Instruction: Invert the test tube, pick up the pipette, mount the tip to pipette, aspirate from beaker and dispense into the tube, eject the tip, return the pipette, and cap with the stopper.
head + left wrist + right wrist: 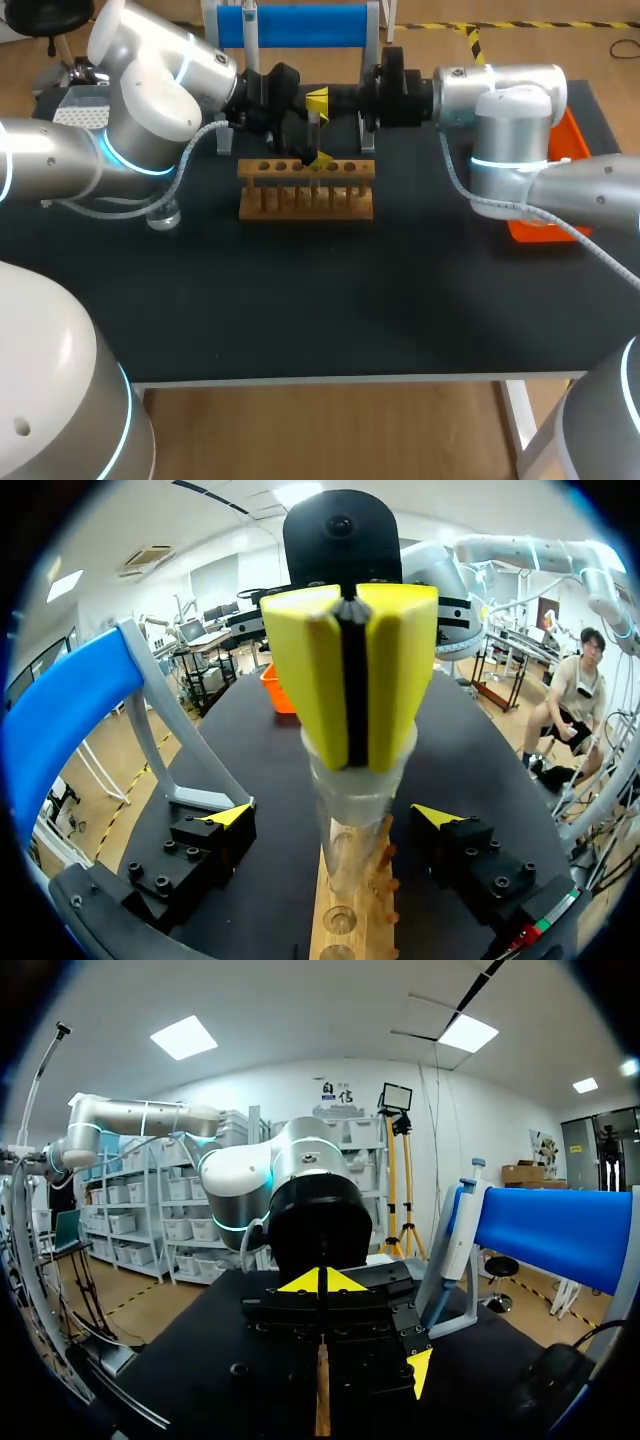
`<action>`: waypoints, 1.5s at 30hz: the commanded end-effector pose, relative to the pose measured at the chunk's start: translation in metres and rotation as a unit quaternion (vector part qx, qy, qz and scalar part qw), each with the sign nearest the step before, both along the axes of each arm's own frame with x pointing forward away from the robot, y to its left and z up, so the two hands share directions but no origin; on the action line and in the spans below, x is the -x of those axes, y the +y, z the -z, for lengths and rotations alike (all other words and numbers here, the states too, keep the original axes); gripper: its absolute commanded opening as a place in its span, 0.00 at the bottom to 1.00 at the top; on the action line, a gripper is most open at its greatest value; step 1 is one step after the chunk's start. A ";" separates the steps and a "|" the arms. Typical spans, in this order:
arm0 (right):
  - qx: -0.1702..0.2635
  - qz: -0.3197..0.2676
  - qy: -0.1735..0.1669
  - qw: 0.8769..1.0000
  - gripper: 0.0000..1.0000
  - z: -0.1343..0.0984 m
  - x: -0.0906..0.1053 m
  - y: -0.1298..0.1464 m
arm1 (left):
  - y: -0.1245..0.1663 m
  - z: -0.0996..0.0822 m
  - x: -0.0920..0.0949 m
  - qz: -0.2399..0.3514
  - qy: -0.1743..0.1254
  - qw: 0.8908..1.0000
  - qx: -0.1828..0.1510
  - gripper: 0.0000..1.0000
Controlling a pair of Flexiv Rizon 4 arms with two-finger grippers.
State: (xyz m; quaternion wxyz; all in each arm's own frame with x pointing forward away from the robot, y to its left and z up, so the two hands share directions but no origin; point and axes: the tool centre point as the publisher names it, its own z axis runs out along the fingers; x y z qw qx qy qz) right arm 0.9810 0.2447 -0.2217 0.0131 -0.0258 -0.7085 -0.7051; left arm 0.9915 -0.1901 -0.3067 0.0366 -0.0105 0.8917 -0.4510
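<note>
My left pincer (336,817) hangs low over the wooden rack (305,190) with its jaws spread wide and nothing in them. My right pincer (350,758) comes in from the other side, its yellow fingers pressed together to a thin dark slit. The test tube (352,845) stands upright just under those fingertips, its lower end down at the rack's holes. Its top meets the tips, but I cannot tell whether they actually nip it.

I judge the step in hand to be the moving of the tube into or out of the rack. The scene fits the tube coming up out of its hole as well as going back down into it (the pictures don't settle which). Either way the next move calls for a straight vertical path, so the glass doesn't bind on the wood. My open left jaws must also stay wide of it. The pipette (249,35) hangs on its blue stand behind the rack.
</note>
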 end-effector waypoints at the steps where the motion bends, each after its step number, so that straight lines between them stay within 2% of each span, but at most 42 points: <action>1: -0.020 0.004 -0.009 1.000 0.00 -0.007 0.003 -0.003 | 0.000 0.000 0.000 0.000 0.000 1.000 -0.001 1.00; 7: -0.042 0.009 -0.024 0.999 0.00 -0.026 0.005 -0.010 | 0.000 0.000 0.000 0.000 0.000 1.000 -0.001 1.00; 10: -0.035 0.019 -0.037 0.999 0.02 -0.031 0.004 -0.017 | 0.000 0.000 0.000 0.000 0.000 1.000 -0.001 1.00; 11: -0.029 0.023 -0.043 0.998 0.26 -0.031 0.003 -0.020 | 0.000 0.000 0.000 0.000 0.000 1.000 -0.001 1.00; 12: -0.024 0.028 -0.047 0.998 0.69 -0.031 0.003 -0.022 | 0.000 0.000 0.000 0.000 0.000 1.000 -0.001 1.00; 13: -0.018 0.034 -0.050 0.998 1.00 -0.031 0.003 -0.025 | 0.000 0.000 0.000 0.000 0.000 1.000 -0.001 1.00; 22: 0.029 0.084 -0.057 0.994 1.00 -0.014 -0.002 -0.055 | 0.000 0.000 0.000 0.000 0.000 1.000 -0.001 1.00; 31: 0.077 0.118 -0.043 0.989 1.00 0.012 -0.005 -0.076 | 0.000 0.000 0.000 0.000 0.000 1.000 -0.001 1.00; 38: 0.077 0.118 -0.043 0.989 1.00 0.012 -0.005 -0.076 | 0.000 0.000 0.000 0.000 0.000 1.000 -0.001 1.00; 45: 0.077 0.118 -0.043 0.989 1.00 0.012 -0.005 -0.076 | 0.015 0.001 0.005 -0.024 0.003 1.000 -0.010 1.00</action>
